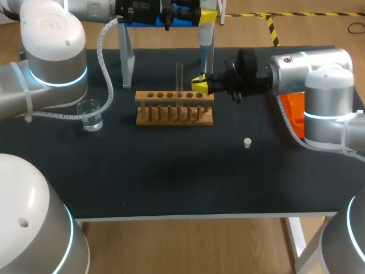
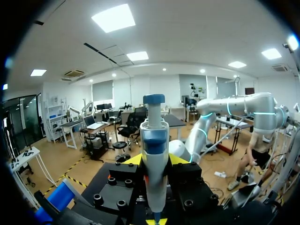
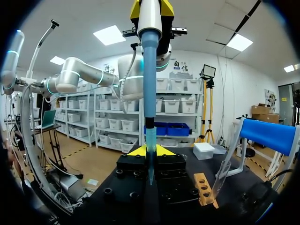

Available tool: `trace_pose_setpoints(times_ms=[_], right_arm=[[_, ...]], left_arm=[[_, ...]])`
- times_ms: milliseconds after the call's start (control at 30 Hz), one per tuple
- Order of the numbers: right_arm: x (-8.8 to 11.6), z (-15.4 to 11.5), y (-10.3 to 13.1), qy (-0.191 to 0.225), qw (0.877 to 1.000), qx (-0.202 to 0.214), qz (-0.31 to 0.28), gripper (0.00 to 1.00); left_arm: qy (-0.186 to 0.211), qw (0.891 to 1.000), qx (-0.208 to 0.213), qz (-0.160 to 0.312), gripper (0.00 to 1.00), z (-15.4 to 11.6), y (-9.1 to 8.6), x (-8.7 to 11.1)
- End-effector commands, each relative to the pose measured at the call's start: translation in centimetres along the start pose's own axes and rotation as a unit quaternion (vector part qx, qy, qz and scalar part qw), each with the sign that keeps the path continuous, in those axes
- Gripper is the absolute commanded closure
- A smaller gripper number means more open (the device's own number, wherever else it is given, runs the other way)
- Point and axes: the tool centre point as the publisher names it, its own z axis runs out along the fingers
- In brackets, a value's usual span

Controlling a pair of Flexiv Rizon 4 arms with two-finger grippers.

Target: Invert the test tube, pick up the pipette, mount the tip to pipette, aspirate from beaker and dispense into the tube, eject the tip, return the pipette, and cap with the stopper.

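On the left of the tabletop [image 1: 171, 171] the beaker [image 1: 91, 116] stands with clear liquid, well apart from the wooden rack [image 1: 174, 108] at the middle. The test tube [image 1: 179, 77] stands upright in a rack hole. Just right of it the pipette [image 2: 153, 136] hangs vertically over the rack's right end, the left end effector [image 2: 154, 164] clenched on its body from the left. At its lower end the right end effector [image 1: 199, 84], reaching in from the right, appears clenched on the slim tip [image 3: 150, 159], yellow pads against it on both sides. This looks like tip mounting. To do it well, shaft and tip should share one axis, the press should run straight down that axis without sideways load, and the right grasp should hold until the seat is firm, staying off the tube beside it. Nearer and to the right lies the white stopper [image 1: 247, 142], alone; an orange box [image 1: 293, 108] sits far right.
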Motion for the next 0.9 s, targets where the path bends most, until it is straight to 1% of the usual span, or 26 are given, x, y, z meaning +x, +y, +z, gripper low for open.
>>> trace_pose_setpoints(times_ms=[33, 900], right_arm=[[-0.04, 0.10, 0.25, 0.002, 1.000, 0.002, 0.001, 1.00], [-0.62, -0.83, 0.16, -0.013, 1.000, 0.003, 0.001, 1.00]], left_arm=[[-0.001, 1.000, 0.000, 0.000, 1.00, -0.03, 0.20, 0.02], [-0.001, 1.000, 0.000, 0.000, 1.00, -0.03, 0.20, 0.02]])
